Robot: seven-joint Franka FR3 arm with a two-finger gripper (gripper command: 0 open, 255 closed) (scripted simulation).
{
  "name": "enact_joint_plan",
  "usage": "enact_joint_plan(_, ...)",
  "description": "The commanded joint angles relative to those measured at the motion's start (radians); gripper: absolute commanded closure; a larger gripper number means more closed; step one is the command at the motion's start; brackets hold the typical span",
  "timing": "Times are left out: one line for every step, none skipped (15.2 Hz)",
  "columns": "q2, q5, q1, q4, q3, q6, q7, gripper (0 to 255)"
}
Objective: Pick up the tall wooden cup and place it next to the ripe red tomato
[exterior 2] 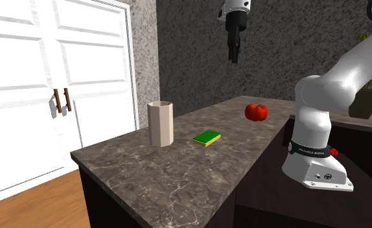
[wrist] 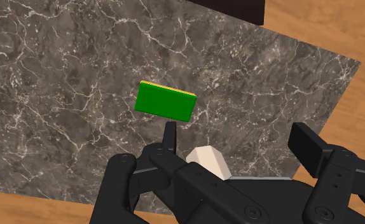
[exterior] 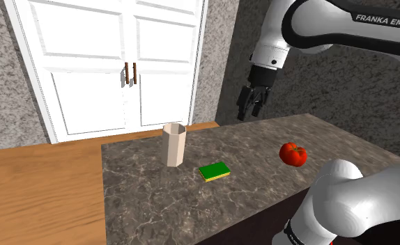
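A tall pale wooden-looking cup stands upright on the dark marble counter, near its back edge. Towards the shoulder view's right lies a red tomato on the same counter. My gripper hangs high in the air above the counter's far side, between cup and tomato, touching neither. Its fingers stand apart and hold nothing. In the wrist view the gripper looks straight down, and the cup's top peeks out from behind the hand.
A green sponge with a yellow edge lies flat between cup and tomato. White double doors stand behind the counter, with wooden floor beside it. The arm's base sits at the counter's long side.
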Motion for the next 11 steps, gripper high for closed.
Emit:
enact_joint_plan(0.000,0.000,0.000,0.000,0.000,0.000,0.000,0)
enact_joint_plan(0.032,-0.002,0.000,0.002,0.002,0.030,-0.002,0)
enact_joint_plan(0.065,-0.005,0.000,0.005,0.004,0.058,-0.003,0)
enact_joint_plan(0.098,-0.007,-0.001,0.010,0.006,0.087,-0.005,0)
enact_joint_plan(0.133,-0.010,-0.001,0.016,0.009,0.114,-0.006,0)
enact_joint_plan(0.168,-0.012,-0.001,0.023,0.011,0.141,-0.007,0)
enact_joint_plan(0.203,-0.015,-0.002,0.032,0.013,0.167,-0.008,0)
enact_joint_plan(0.239,-0.018,-0.002,0.042,0.015,0.192,-0.008,0)
enact_joint_plan(0.275,-0.021,-0.003,0.053,0.016,0.216,-0.009,0)
enact_joint_plan(0.312,-0.024,-0.003,0.066,0.018,0.239,-0.009,0)
enact_joint_plan(0.349,-0.027,-0.004,0.080,0.020,0.261,-0.009,0)
